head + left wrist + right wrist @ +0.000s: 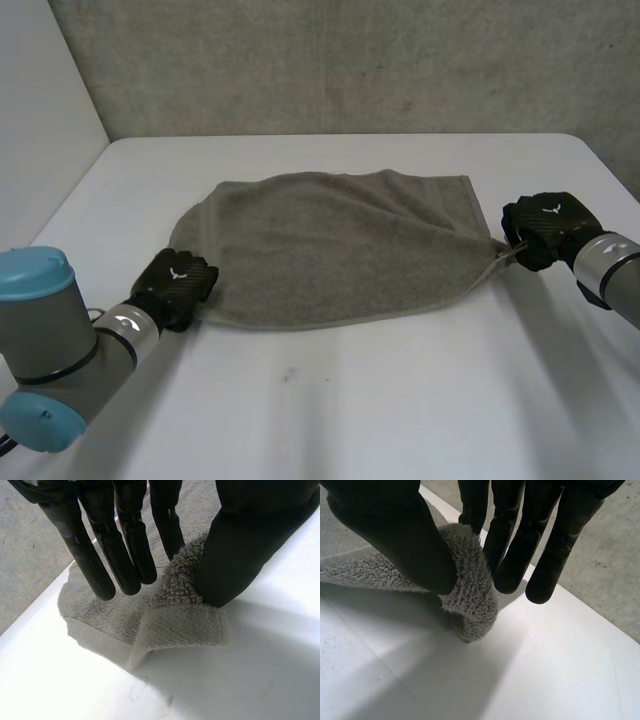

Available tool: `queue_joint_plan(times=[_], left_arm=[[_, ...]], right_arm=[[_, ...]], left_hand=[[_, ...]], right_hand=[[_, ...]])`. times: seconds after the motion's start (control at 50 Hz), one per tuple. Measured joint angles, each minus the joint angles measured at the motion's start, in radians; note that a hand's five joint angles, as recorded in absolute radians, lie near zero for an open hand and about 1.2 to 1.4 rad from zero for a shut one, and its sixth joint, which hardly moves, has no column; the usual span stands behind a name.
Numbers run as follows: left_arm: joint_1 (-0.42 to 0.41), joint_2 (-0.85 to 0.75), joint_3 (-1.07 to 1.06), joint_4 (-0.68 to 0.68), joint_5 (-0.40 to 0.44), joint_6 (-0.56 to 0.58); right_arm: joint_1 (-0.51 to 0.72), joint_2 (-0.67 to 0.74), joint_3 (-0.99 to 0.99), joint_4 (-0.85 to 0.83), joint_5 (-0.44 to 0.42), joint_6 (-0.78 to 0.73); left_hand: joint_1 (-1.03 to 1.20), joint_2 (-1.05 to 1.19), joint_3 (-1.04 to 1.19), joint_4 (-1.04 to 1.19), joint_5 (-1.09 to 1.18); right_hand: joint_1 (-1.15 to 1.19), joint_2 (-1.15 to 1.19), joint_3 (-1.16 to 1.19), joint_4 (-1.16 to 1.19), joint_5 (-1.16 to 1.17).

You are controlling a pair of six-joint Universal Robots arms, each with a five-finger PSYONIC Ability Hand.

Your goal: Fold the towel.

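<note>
A small white mark is showing on the back of each hand in the head view, too small to read. The grey towel (330,240) is lying spread on the white table (400,410), its long axis running left to right. Its right end is being drawn into a point towards the right hand (545,228). Its left end is looking rounded, and the corners there are hard to make out.

The left hand (178,285) is sitting on the near-left corner and hiding it in the head view. In the left wrist view its thumb (240,545) is pressing a bunched fold of cloth against one of the straight fingers (167,525), so it is pinching the towel, with a flap lying on the table below.

The right hand is gripping the near-right corner. In the right wrist view its thumb (395,540) and fingers (515,545) are squeezing a roll of cloth between them, and the roll's tip is hanging clear above the table. The right arm is being cut off by the view's edge.
</note>
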Motion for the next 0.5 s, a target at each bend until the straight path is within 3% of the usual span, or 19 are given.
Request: queue_joint_plan(times=[0.34,0.36,0.42,0.5], left_arm=[[-0.001,0.018,-0.002,-0.01,0.0,-0.001],[-0.002,0.019,-0.003,-0.01,0.0,-0.001],[-0.009,0.021,-0.006,-0.013,0.001,0.0],[-0.017,0.02,-0.007,-0.015,0.001,0.0]], right_arm=[[0.001,0.008,-0.003,0.0,0.001,0.0],[0.001,0.008,-0.003,0.0,0.001,0.0],[0.001,0.008,-0.002,0.0,0.002,0.0],[0.002,0.007,-0.002,0.0,0.002,0.0]], left_hand=[[0.1,0.1,0.1,0.099,0.098],[-0.028,-0.016,-0.014,-0.017,-0.015],[-0.14,-0.138,-0.13,-0.133,-0.132],[-0.195,-0.198,-0.195,-0.198,-0.198]], right_hand=[[0.0,0.0,0.0,0.0,0.0],[0.0,0.0,0.0,0.0,0.0],[0.0,0.0,0.0,0.0,0.0],[0.0,0.0,0.0,0.0,0.0]])
